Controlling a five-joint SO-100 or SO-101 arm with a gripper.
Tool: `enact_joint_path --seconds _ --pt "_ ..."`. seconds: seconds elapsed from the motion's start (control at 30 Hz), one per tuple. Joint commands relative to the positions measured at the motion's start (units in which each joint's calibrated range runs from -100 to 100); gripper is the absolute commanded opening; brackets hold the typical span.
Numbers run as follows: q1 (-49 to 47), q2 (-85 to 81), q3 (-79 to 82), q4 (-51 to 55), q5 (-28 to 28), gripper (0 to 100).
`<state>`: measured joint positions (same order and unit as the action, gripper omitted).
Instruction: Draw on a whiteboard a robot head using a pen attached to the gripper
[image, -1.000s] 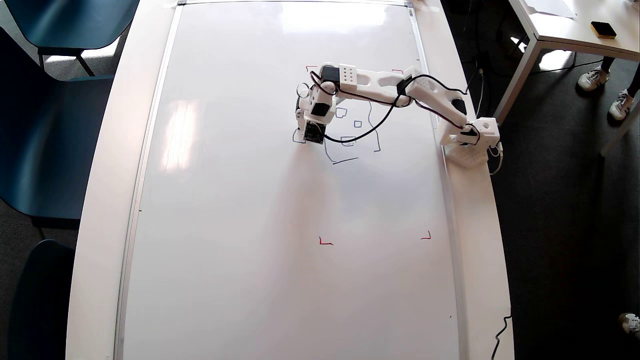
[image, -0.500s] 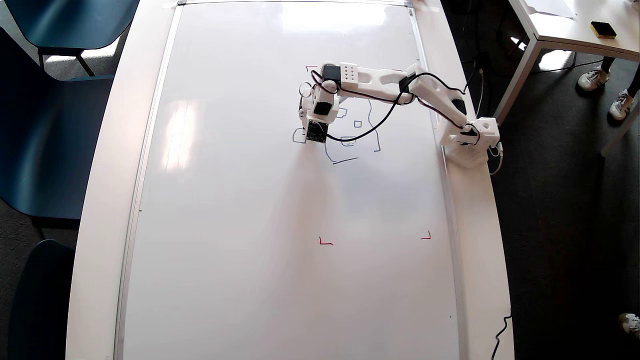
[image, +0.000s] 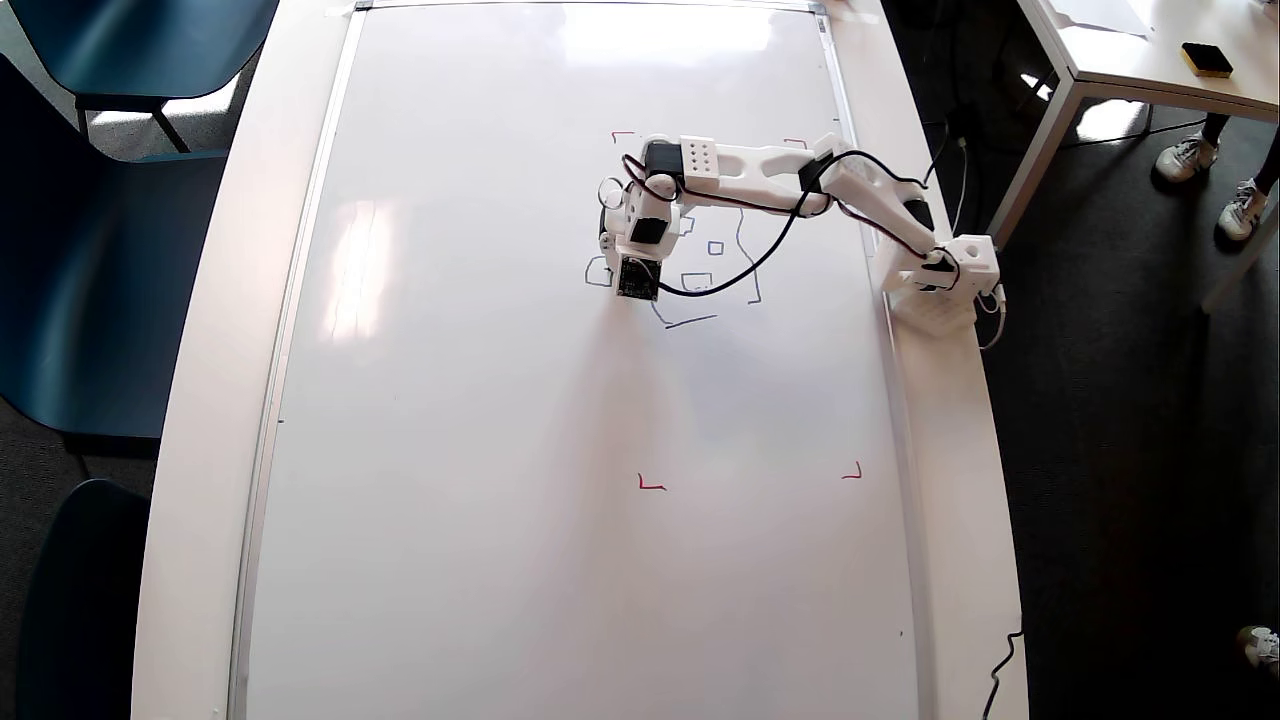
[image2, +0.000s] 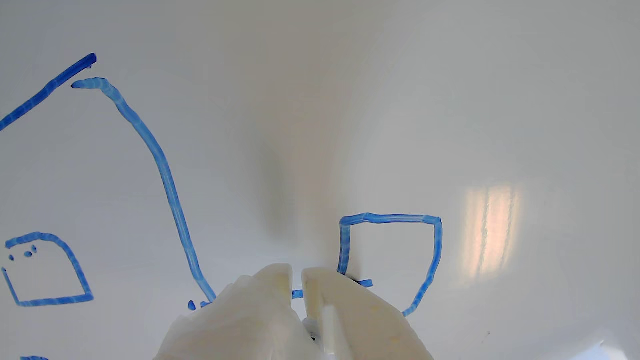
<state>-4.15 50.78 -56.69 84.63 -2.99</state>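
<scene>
The whiteboard (image: 500, 450) fills the table; it is the glossy backdrop in the wrist view (image2: 500, 100). The robot head (image: 690, 322) is a thin blue drawing partly hidden under the arm. The wrist view shows its long wobbly line (image2: 165, 175), a square (image2: 390, 218) and another small square (image2: 50, 300). The gripper (image: 612, 255) points down at the drawing's left side. In the wrist view the gripper (image2: 297, 280) has its white jaws almost together, tips at the square's near corner. The pen is not clearly visible.
Red corner marks (image: 650, 485) (image: 852, 474) lie lower on the board. The arm's base (image: 950, 270) sits at the board's right edge. Blue chairs (image: 100, 250) stand left. A white table (image: 1120, 70) with an eraser (image: 1205, 58) and someone's shoes (image: 1185, 155) are at upper right.
</scene>
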Motion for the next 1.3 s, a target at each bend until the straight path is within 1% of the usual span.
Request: enact_joint_path --seconds 0.0,0.17,0.27,0.43,0.57,0.7,0.73,0.83,0.87,0.97,1.0,1.03,1.17,1.2,1.27 --pt "-0.8 -2.5 0.2 0.6 -0.1 1" --pt "-0.2 -3.7 -2.5 1.7 -0.4 1" --pt "0.4 -9.1 -5.1 4.7 -2.0 1" --pt "0.8 -15.5 -5.6 6.8 -3.8 1" --pt "0.9 -20.3 -5.5 9.5 -3.7 1" --pt "0.6 -26.0 -1.6 11.6 -3.1 1" --pt "0.4 -30.2 4.0 11.7 -2.0 1" --pt "0.4 -38.8 14.1 11.3 -1.1 1" --pt "0.4 -44.0 21.0 10.8 -0.4 1" --pt "0.1 -51.1 31.4 10.3 0.7 1" --pt "-0.2 -53.5 35.2 9.3 1.3 1" --pt "-0.3 -59.0 43.5 6.5 2.6 1" --pt "-0.4 -70.8 61.1 1.0 4.7 1" --pt "-0.5 -76.7 68.9 -0.4 5.5 1" --pt "-0.5 -82.4 75.3 -1.7 5.8 1"
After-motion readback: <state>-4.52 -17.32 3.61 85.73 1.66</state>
